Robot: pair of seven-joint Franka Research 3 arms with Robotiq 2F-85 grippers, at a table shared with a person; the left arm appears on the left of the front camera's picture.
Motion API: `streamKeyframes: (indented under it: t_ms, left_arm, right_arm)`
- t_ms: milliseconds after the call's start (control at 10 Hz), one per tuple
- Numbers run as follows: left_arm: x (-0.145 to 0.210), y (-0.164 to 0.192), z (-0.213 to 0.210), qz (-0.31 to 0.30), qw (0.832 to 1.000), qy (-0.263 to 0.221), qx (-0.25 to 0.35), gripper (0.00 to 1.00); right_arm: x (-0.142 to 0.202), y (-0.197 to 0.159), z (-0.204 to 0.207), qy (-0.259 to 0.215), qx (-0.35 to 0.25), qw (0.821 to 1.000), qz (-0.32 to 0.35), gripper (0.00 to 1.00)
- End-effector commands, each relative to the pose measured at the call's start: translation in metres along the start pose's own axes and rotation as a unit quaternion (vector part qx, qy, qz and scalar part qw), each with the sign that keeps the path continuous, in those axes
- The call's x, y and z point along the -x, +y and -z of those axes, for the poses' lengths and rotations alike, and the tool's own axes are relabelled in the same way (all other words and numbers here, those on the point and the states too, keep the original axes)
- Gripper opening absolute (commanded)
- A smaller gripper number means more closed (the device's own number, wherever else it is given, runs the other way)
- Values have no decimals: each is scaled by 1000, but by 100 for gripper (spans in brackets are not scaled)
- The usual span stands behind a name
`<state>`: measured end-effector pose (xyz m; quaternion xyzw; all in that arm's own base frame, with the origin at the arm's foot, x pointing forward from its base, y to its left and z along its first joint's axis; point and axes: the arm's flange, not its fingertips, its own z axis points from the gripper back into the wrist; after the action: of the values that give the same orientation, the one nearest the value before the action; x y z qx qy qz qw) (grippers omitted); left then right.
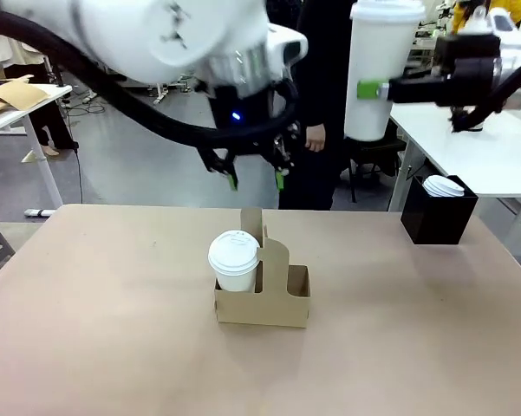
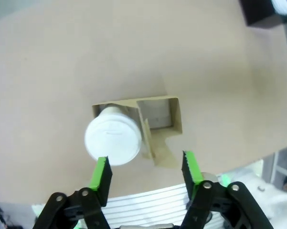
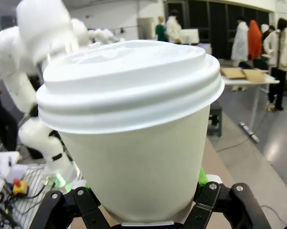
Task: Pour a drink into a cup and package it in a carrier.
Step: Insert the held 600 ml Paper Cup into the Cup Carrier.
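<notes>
**Tall cup held high, carrier on the bench**

Nearest me on the bench (image 1: 87,338) stands the carrier (image 1: 282,303), its handle panel (image 1: 253,227) upright. A similar lidded cup (image 1: 234,258) sits in its left slot. My left claw (image 1: 256,180) hangs above the carrier, fingers apart and gripping nothing. Farther back on the right, a black box (image 1: 438,224) stands on the bench with white lids (image 1: 443,185) in it. Up above that, my right claw (image 1: 371,88) is clamped on the cup (image 1: 377,48), which is upright, lidded and well clear of the bench. Its lid hides what is inside. Beyond the far edge stands a person (image 1: 321,87) in dark clothes.
</notes>
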<state>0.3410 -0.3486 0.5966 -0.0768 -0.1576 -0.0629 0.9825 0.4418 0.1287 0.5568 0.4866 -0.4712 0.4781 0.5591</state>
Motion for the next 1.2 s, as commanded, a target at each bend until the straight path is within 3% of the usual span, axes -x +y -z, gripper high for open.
streamKeyframes:
  t_ms: [0,200,400,500,600,900,1000,1100]
  left_arm:
    - [28,60,-21,89,995,4,35,100]
    - [48,112,-36,167,985,-26,28,100]
    - [73,148,-30,219,974,-63,13,100]
    - [69,150,-17,172,981,-90,-26,100]
    - [56,136,-41,196,980,-35,15,100]
    - [66,147,-34,197,979,-50,2,100]
    - [64,155,-21,233,971,-36,30,100]
    - [66,171,-16,240,970,-36,30,100]
  right_arm:
    - [25,-15,-5,19,-36,999,-31,80]
    - [64,-23,4,19,-53,997,-57,80]
    - [95,-30,14,13,-23,998,-64,80]
    - [91,-27,13,40,-17,999,-32,80]
    - [93,-29,9,26,-43,998,-48,80]
    - [93,-29,9,26,-43,998,-48,80]
    - [100,-31,9,33,-38,998,-44,80]
    - [107,-37,24,16,-83,994,-67,80]
